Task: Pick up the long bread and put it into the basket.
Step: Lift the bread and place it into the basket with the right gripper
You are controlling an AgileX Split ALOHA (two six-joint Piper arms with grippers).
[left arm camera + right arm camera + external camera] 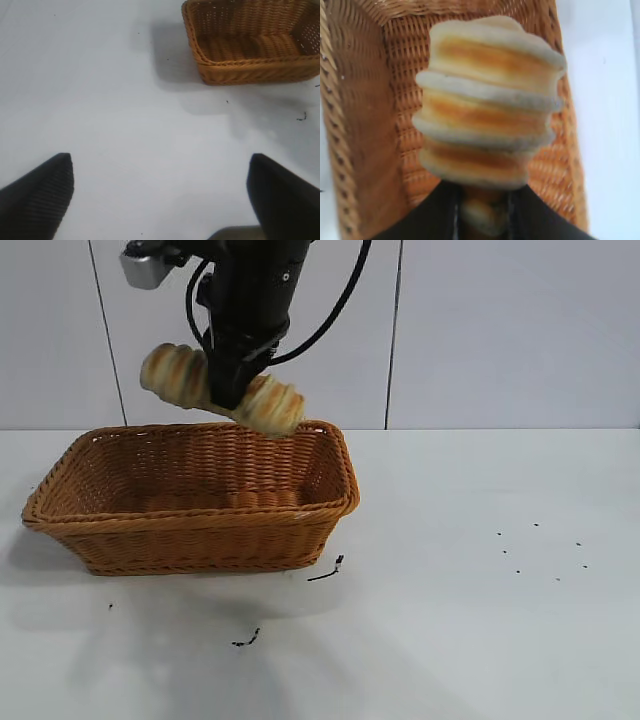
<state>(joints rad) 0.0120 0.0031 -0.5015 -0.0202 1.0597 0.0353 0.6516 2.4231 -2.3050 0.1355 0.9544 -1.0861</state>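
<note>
Table (480,640): basket (190,530) sits toward its left edge. Bread (270,405) tilted, in air above basket's far rim. Right gripper (235,390) clamped on bread mid-length. Left gripper (160,200) spread wide over bare table, well apart from basket.

White desk (480,640), seen from the exterior camera. The basket (190,540), rectangular orange-brown wicker with flaring sides and a braided rim, rests directly on the desk at its left half, casting a soft shadow in front. Small dark scraps (327,571) lie just off the basket's front right corner and nearer the front edge (247,639); fine dark specks (540,550) dot the right side.
</note>
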